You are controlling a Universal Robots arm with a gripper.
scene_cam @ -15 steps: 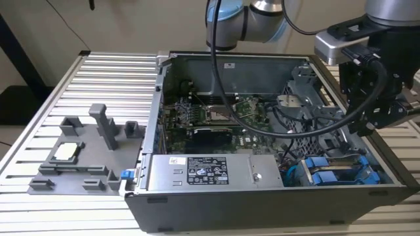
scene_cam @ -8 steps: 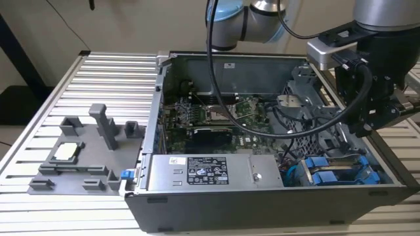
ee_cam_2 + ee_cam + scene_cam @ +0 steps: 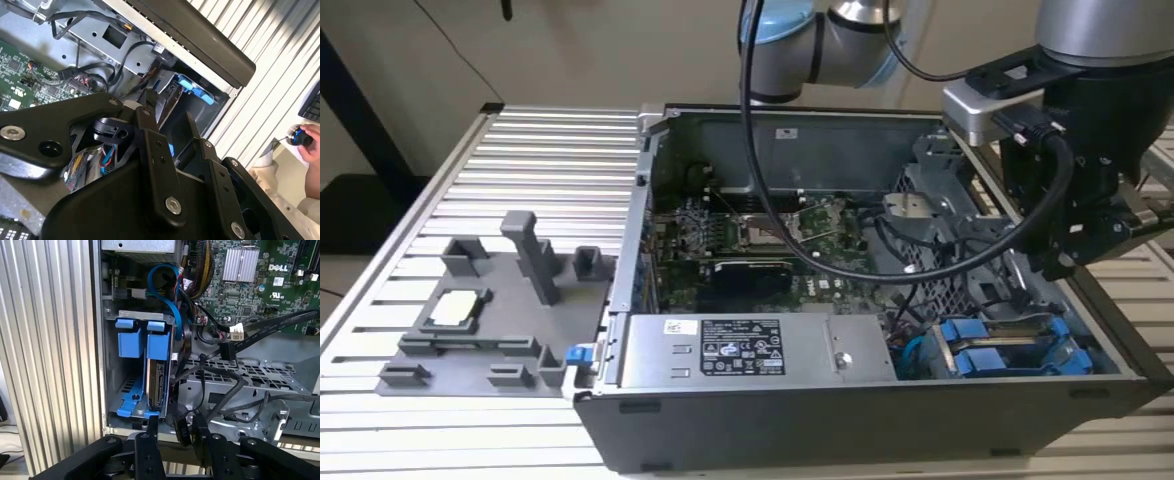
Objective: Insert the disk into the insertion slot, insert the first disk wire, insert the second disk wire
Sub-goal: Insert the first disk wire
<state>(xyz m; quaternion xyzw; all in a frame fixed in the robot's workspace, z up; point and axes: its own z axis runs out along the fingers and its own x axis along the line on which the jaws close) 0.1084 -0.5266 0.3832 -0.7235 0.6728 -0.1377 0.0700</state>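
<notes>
The disk [image 3: 159, 382] stands in the insertion slot [image 3: 131, 407], held by its blue frame, with its connector edge facing outward. The bay beside it has nothing in it. In the exterior view the slot's blue tabs [image 3: 1007, 355] sit in the case's near corner on that view's right. My gripper [image 3: 1057, 268] hangs over the case just behind them. In the first wrist view a black wire plug [image 3: 181, 431] lies at my gripper [image 3: 175, 429], close to the disk's edge. Another loose black plug [image 3: 226, 349] hangs over the cage. The second wrist view has my gripper [image 3: 170, 122] above the blue tabs [image 3: 192, 90].
A perforated grey cage [image 3: 240, 375] and tangled black cables crowd the space beside the slot. The silver power-supply box [image 3: 747, 350] and the motherboard [image 3: 761, 240] fill the case. A grey fixture [image 3: 494, 320] stands on the ribbed table. A person's hand [image 3: 311, 142] is beyond the table.
</notes>
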